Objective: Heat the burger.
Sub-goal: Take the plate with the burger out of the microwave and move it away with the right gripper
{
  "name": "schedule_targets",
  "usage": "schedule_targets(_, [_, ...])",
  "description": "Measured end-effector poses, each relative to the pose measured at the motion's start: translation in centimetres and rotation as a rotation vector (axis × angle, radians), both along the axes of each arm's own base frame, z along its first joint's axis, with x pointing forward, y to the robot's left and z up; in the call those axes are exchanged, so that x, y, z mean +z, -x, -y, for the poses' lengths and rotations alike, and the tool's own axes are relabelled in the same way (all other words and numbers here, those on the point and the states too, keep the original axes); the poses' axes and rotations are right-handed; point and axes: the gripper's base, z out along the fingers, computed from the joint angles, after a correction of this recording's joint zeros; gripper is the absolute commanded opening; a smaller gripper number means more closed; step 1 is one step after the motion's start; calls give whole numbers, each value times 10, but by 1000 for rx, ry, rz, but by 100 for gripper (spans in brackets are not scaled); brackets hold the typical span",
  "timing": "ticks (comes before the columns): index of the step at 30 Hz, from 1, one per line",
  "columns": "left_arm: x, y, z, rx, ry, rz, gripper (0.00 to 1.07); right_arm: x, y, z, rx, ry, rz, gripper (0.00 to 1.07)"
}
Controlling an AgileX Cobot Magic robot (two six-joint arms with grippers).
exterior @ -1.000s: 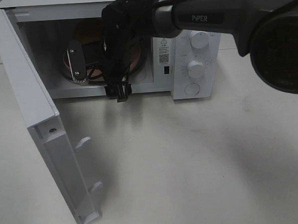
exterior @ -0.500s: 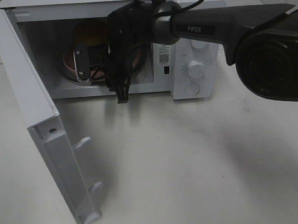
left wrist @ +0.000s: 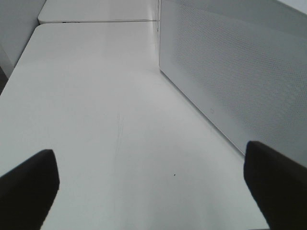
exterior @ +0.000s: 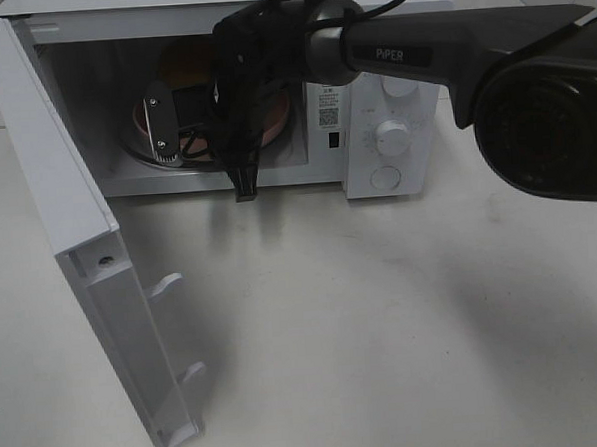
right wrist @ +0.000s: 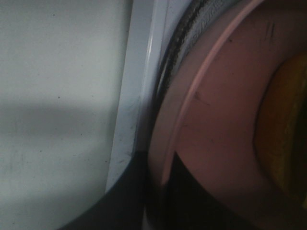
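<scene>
Right gripper hangs at the mouth of the microwave, jaws pressed together on the near rim of the plate; the wrist view shows the pink edge running between the two dark fingers. On that plate, inside the cavity and toward the back, sits the burger. Its door stands wide open. Left gripper is spread wide and holds nothing, low over the table beside the microwave's perforated side. With a grip on one edge only, I judge any shift of the plate should be slow and level, just clear of the sill, so the burger does not slide; whether it needs seating deeper I cannot tell. Shutting the door and turning the dial are not yet done
</scene>
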Motion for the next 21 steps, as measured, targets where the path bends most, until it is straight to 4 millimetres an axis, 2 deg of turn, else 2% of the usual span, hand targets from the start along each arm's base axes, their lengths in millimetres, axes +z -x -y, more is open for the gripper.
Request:
schedule_targets(6, [0, 0, 0, 0, 0, 0, 101, 9, 5, 2, 35, 14, -13, 0])
schedule_targets(12, [0, 0, 0, 0, 0, 0, 101, 16, 18, 10, 107, 49, -34, 0])
schedule_targets(21, [0, 0, 0, 0, 0, 0, 101, 18, 31, 16, 173, 29, -21, 0])
